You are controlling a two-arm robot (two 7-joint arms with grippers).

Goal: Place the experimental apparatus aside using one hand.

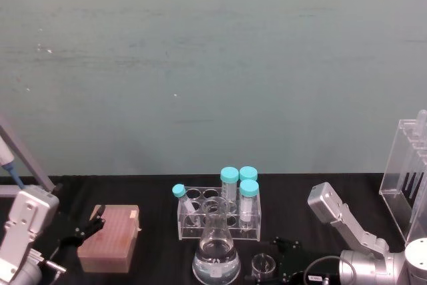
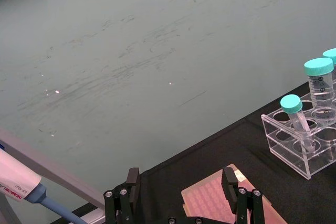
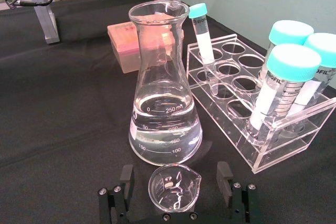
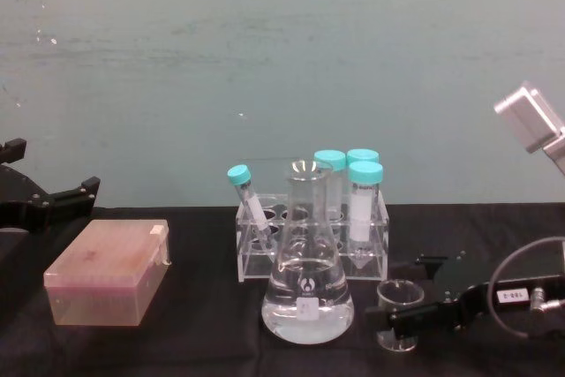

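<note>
On the black cloth, a conical flask [image 1: 215, 253] holds clear liquid, and a small glass beaker [image 1: 264, 266] stands just to its right. My right gripper [image 1: 277, 259] is open, low on the cloth, with one finger on each side of the beaker [image 3: 174, 187] and a gap at both sides; its fingers [image 3: 126, 178] do not touch the glass. The chest view shows that gripper [image 4: 410, 293] beside the flask [image 4: 307, 284]. A tall acrylic rack [image 1: 408, 178] stands at the far right. My left gripper [image 2: 181, 182] hangs open above a pink box.
A clear rack of blue-capped tubes [image 1: 219, 215] stands right behind the flask. The pink tip box [image 1: 110, 238] sits at the left. A pipette on a stand [image 2: 21, 182] is at the far left. A teal wall closes the back.
</note>
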